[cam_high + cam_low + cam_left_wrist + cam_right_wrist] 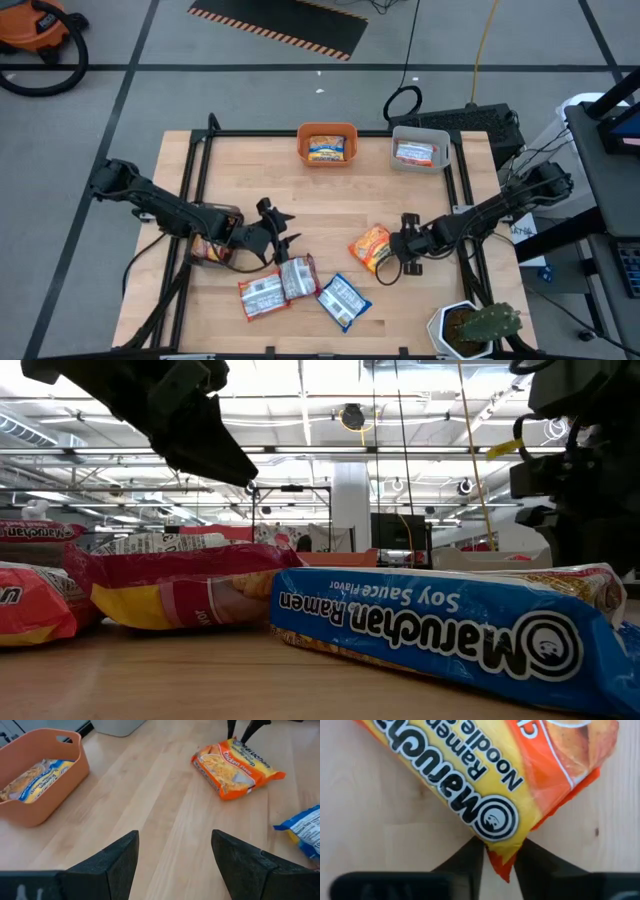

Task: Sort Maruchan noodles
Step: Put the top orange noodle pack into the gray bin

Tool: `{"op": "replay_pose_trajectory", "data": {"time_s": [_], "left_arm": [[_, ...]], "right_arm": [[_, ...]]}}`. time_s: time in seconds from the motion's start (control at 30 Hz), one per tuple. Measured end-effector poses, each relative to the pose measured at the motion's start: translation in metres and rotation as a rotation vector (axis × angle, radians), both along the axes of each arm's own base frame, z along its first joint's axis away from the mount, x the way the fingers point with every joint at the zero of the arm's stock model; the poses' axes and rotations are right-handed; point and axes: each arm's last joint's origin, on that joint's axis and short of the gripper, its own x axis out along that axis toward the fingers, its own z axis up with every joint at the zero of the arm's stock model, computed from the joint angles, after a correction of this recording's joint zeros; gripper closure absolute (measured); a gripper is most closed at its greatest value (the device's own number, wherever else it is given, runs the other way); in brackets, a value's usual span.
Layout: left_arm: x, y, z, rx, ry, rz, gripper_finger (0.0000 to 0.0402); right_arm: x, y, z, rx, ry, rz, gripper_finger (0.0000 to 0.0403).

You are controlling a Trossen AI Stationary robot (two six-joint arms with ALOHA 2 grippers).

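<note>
Left gripper point(285, 232) reaches out well above the tabletop point(260, 170), fingers point(116, 865) spread with nothing between them, near a cluster of three packets point(300, 290). Right gripper point(392, 248) stretches in low, fingers point(467, 857) pinched on the corner of the orange-yellow chicken noodle packet point(371, 244) lying mid-table.
</note>
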Motion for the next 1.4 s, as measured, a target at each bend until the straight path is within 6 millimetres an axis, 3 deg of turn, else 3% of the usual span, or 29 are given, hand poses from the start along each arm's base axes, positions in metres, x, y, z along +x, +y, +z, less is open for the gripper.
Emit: {"op": "replay_pose_trajectory", "data": {"time_s": [0.27, 0.63, 1.0, 1.4], "left_arm": [[0.002, 0.002, -0.002, -0.012, -0.002, 0.017, 0.0147], [0.009, 0.003, -0.001, -0.033, -0.061, 0.027, 0.0147], [0.01, 0.003, 0.001, -0.054, -0.086, 0.027, 0.0147], [0.017, 0.005, 0.011, -0.065, -0.197, 0.023, 0.0147]], "right_arm": [[0.007, -0.005, 0.005, -0.129, -0.053, 0.033, 0.0399], [0.035, -0.005, 0.036, -0.497, -0.32, 0.056, 0.0402], [0.063, 0.001, 0.07, -0.821, -0.589, 0.193, 0.0402], [0.075, -0.005, 0.097, -0.974, -0.741, 0.215, 0.0403]]}}
